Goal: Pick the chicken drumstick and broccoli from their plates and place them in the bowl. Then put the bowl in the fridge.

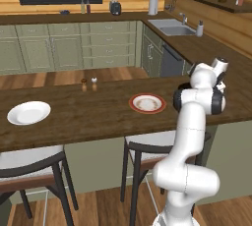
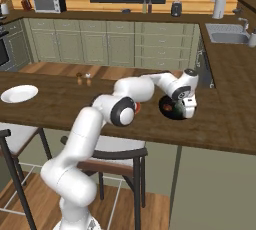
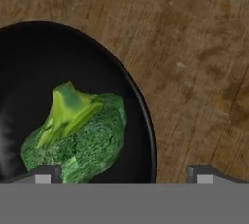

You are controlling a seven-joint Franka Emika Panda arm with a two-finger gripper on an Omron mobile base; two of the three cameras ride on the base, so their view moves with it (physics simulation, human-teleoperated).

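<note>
A green broccoli lies inside the glossy black bowl, which stands on the wooden counter. My gripper hangs just above the bowl's rim, open, with nothing between its fingers. In the right base view the gripper points down over the right side of the bowl. The red-rimmed plate and the plain white plate both sit bare on the counter to the left. The chicken drumstick is in the bowl too. The fridge is out of view.
Two small shakers stand at the counter's far edge. Stools are tucked under its near edge. A sink sits in the back right counter, and a microwave stands at the back left.
</note>
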